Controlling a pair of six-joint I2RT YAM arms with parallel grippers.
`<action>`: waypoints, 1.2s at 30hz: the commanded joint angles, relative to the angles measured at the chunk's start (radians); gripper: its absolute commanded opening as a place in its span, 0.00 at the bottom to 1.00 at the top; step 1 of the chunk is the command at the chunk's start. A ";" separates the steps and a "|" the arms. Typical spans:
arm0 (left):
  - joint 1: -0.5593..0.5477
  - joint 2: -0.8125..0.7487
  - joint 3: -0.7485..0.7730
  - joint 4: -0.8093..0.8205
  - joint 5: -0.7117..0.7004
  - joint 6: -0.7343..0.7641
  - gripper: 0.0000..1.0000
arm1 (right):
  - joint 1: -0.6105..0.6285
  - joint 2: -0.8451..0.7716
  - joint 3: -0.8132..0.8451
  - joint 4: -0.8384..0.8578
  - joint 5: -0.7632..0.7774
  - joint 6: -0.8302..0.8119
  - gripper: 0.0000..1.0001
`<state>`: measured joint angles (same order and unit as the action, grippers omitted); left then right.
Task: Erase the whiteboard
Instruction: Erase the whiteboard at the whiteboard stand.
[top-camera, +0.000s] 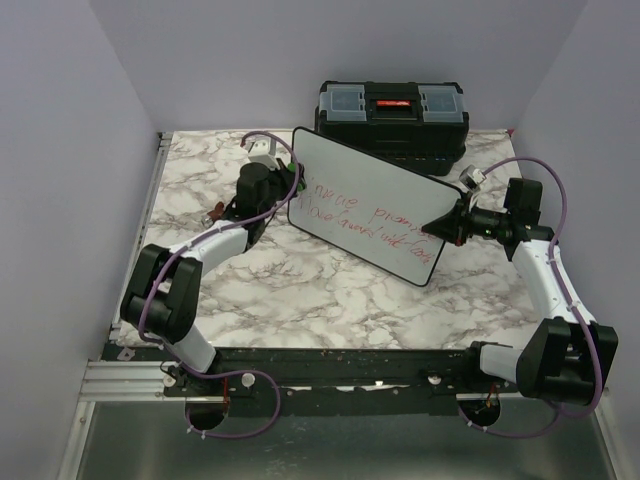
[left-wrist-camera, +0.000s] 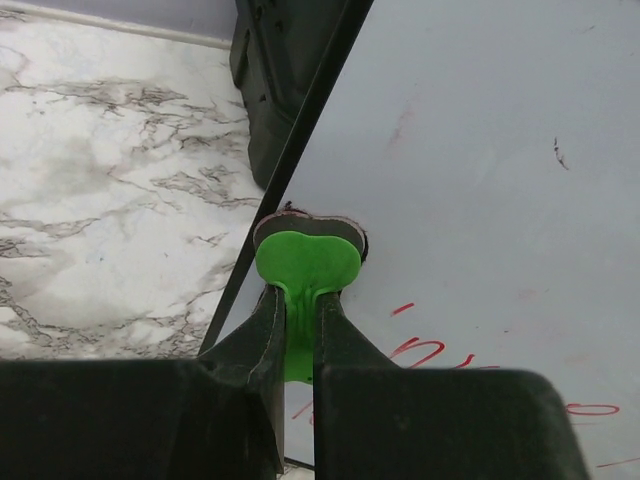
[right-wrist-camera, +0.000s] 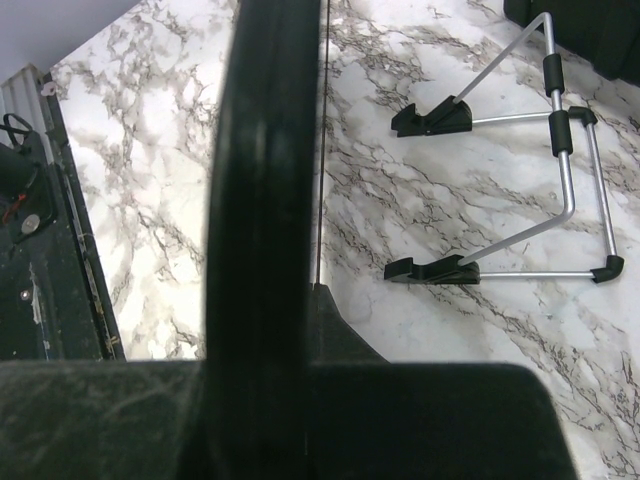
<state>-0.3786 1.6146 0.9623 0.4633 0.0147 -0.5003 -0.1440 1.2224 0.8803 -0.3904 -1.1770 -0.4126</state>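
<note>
The whiteboard (top-camera: 350, 170) hangs tilted above the table (top-camera: 300, 290), in front of the toolbox (top-camera: 392, 110). Only the right gripper (top-camera: 448, 222) holds it, clamped on its right edge. The left gripper (left-wrist-camera: 300, 305) has its jaws pinched on a green eraser (left-wrist-camera: 308, 260), pressed near the board's left rim. The red writing (top-camera: 365, 215) is unwiped. Too hard a push could twist the board or pull it out of that one grip, and the eraser could slide off the rim.

Arm links: white tubular shells (top-camera: 215, 243) are joined by bulky black joint housings (top-camera: 165, 295).
Cables: a thin purple cable (top-camera: 237, 437) is looped along each arm.
Left gripper (left-wrist-camera: 302, 296): matte black wedge-shaped fingers (left-wrist-camera: 255, 335).
</note>
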 joint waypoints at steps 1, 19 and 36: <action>-0.003 0.019 -0.076 0.035 0.081 -0.037 0.00 | 0.033 -0.018 0.002 -0.056 -0.125 -0.027 0.01; -0.028 -0.026 -0.102 -0.052 0.081 -0.049 0.00 | 0.032 -0.021 0.000 -0.057 -0.128 -0.026 0.01; 0.020 0.019 -0.052 -0.058 0.165 -0.050 0.00 | 0.032 -0.023 0.002 -0.059 -0.128 -0.028 0.01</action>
<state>-0.3256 1.6131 0.9543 0.3439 0.1246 -0.5392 -0.1421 1.2205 0.8803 -0.3927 -1.1786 -0.4202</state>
